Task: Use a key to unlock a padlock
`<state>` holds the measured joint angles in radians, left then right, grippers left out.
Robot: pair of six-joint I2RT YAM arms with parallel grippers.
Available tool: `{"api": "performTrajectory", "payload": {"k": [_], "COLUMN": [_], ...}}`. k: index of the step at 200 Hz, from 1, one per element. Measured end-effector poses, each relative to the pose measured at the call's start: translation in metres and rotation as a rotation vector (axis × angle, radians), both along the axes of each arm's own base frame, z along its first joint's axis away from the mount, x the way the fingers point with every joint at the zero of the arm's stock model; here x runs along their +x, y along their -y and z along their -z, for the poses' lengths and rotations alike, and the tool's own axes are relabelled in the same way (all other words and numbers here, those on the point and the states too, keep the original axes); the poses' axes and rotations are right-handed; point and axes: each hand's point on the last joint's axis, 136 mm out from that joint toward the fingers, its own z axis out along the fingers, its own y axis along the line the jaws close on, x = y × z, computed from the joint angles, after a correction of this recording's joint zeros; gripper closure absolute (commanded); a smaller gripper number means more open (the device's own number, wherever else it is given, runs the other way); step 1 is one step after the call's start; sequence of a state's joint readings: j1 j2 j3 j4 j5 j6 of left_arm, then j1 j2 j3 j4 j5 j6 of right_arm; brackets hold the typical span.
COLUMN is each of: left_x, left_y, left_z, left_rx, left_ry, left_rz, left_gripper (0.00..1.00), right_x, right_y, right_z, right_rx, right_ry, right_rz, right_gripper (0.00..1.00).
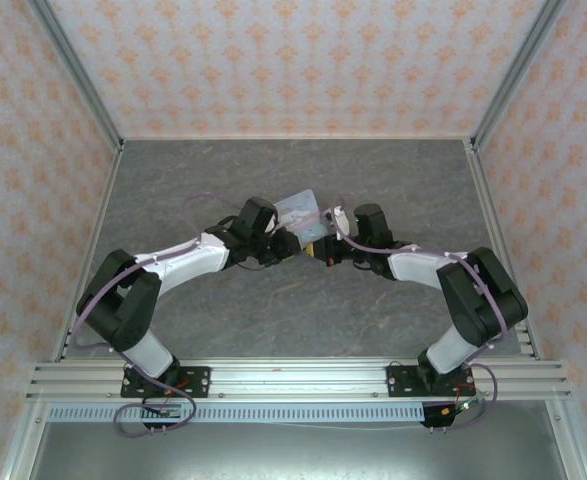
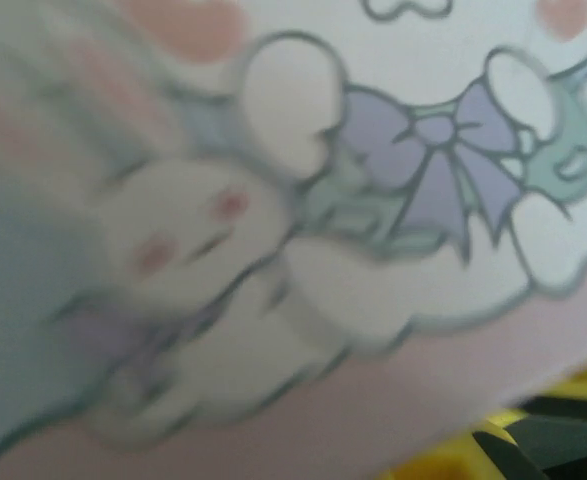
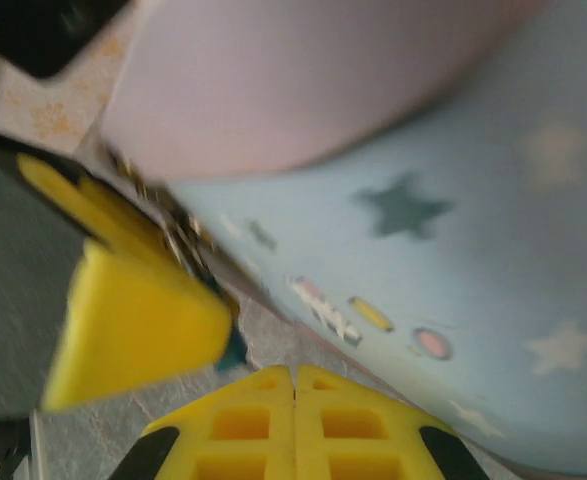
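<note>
Right wrist view: the right gripper (image 3: pixel 293 375) has its yellow fingers clenched flat together. Just ahead and left of those tips, a dark teal sliver, seemingly the padlock (image 3: pixel 235 350), peeks from behind a yellow finger (image 3: pixel 133 320) of the left gripper (image 1: pixel 285 243), by the lower edge of the pale-blue tin (image 3: pixel 453 230). What the left gripper grasps cannot be told. The tin's side bears a dark teal star (image 3: pixel 403 208) and small print too blurred to read. Its lid shows a white cartoon dog (image 2: pixel 203 240) with a purple bow (image 2: pixel 438 150). The key cannot be made out.

Right pincer (image 3: pixel 294 385) closed, yellow fingers (image 3: pixel 233 425) flush together.
</note>
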<state>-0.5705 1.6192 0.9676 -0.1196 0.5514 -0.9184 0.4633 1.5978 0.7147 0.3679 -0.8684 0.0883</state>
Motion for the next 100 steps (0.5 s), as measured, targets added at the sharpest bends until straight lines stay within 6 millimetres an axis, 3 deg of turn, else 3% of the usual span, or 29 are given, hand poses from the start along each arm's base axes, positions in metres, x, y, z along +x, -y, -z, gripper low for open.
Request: {"api": "performTrajectory", "payload": {"k": [26, 100], "left_x": [-0.007, -0.009], "left_y": [0.007, 0.006], "left_z": [0.005, 0.009], "left_rx": [-0.010, -0.012], "left_ry": [-0.034, -0.058], "left_rz": [0.014, -0.010], "left_gripper": [0.96, 0.97], "right_x": [0.003, 0.000], "right_y": [-0.009, -0.006], "right_z": [-0.014, -0.004], "right_rx": [0.041, 0.034], "right_ry": [0.058, 0.049], "right_rz": [-0.023, -0.017], "right_gripper": [1.00, 1.00]}}
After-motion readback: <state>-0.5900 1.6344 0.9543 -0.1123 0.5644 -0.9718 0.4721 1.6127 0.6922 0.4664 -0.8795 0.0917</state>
